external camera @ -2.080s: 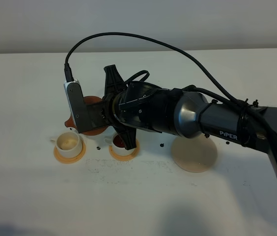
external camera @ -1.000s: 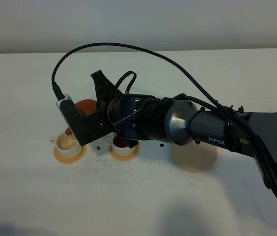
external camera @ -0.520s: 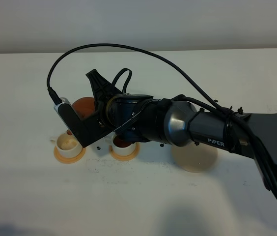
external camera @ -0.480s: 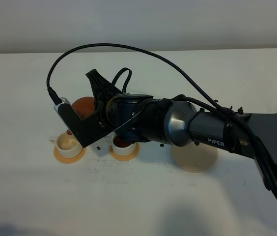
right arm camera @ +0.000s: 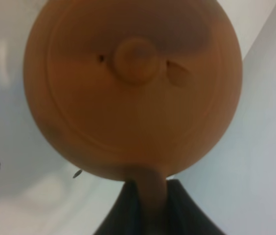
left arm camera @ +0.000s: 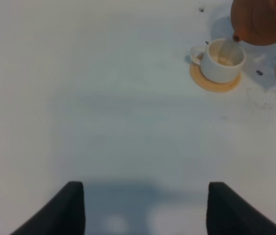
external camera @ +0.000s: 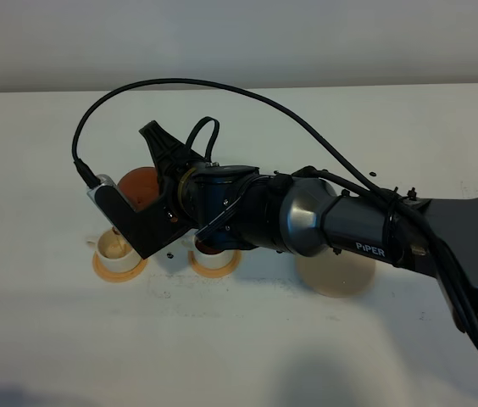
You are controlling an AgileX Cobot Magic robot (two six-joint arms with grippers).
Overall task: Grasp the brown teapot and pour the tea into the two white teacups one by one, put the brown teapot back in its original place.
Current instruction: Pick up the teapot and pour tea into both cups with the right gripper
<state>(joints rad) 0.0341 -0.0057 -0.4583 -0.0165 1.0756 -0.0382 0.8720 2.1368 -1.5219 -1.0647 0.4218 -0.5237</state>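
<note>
The right gripper (right arm camera: 148, 200) is clamping the straight handle of the brown teapot (external camera: 137, 185), tipping it spout-down over the teacup (left arm camera: 221, 59) lying farther from the pale coaster (external camera: 336, 275). A thin stream seems to be running into that cup. The second teacup (external camera: 213, 257) is sitting between it and the coaster, half under the arm. So, I reckon, the pot's way home is running along the row, handle end leading towards the coaster. The left gripper (left arm camera: 145, 210) is hanging well off, fingers apart, holding nothing.
</note>
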